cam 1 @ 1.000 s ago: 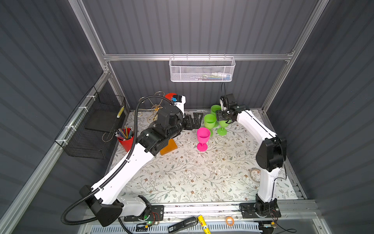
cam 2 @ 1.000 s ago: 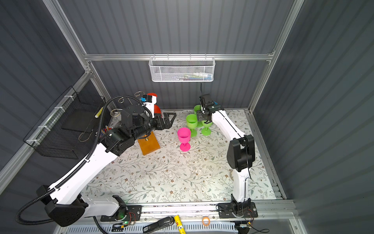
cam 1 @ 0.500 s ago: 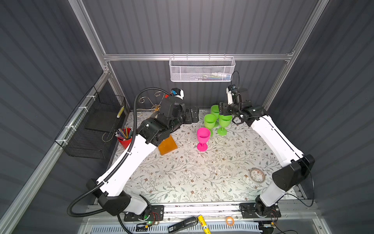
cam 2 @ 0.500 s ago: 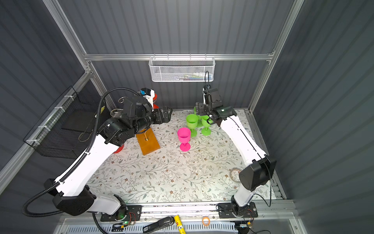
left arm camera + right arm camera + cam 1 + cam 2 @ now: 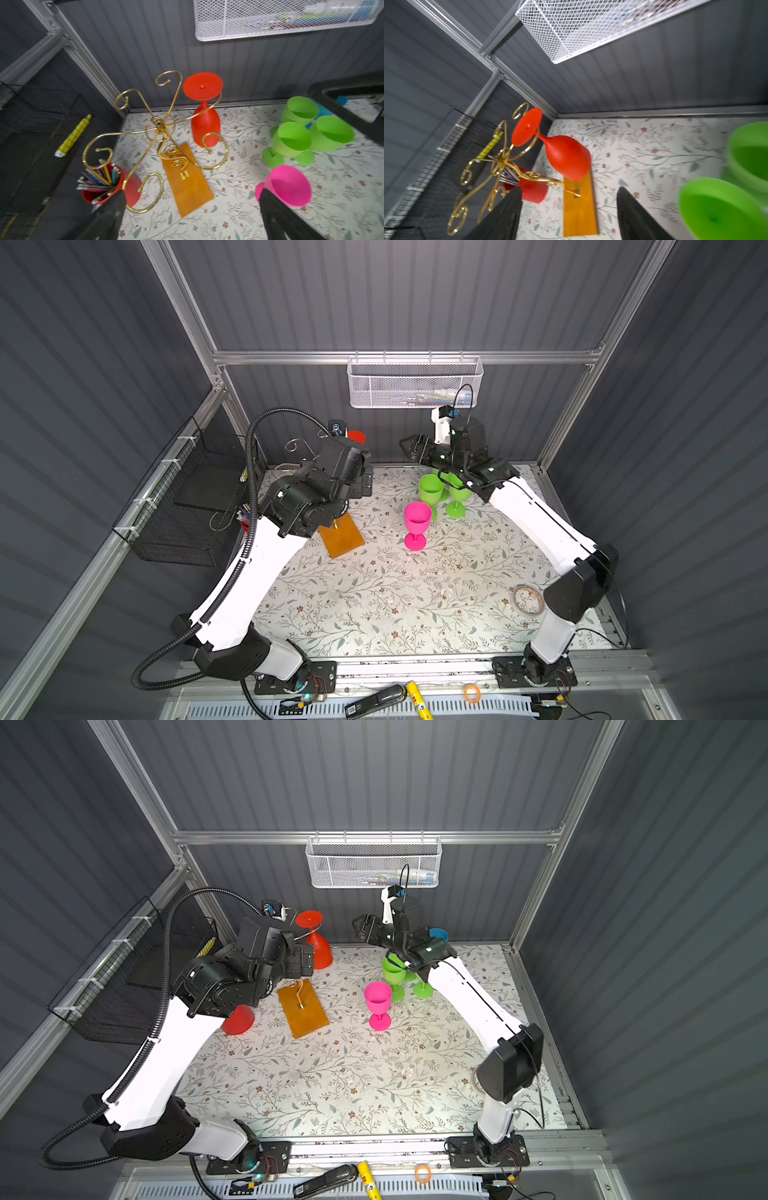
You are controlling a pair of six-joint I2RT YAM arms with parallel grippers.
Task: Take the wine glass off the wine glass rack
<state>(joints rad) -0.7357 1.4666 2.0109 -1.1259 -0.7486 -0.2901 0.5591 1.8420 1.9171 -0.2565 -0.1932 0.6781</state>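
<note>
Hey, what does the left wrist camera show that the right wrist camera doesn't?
Only the left wrist view: the pink glass and the left gripper, open. Only the right wrist view: the right gripper seen from behind, open with nothing between its fingers. Both: the red wine glass hanging upside down on the wine glass rack, the green glasses and the white mesh basket.

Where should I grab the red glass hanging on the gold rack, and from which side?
Probably the bowl of the red glass, from the side away from the gold rack: it hangs upside down, foot caught on a wire arm, bowl clear below.
</note>
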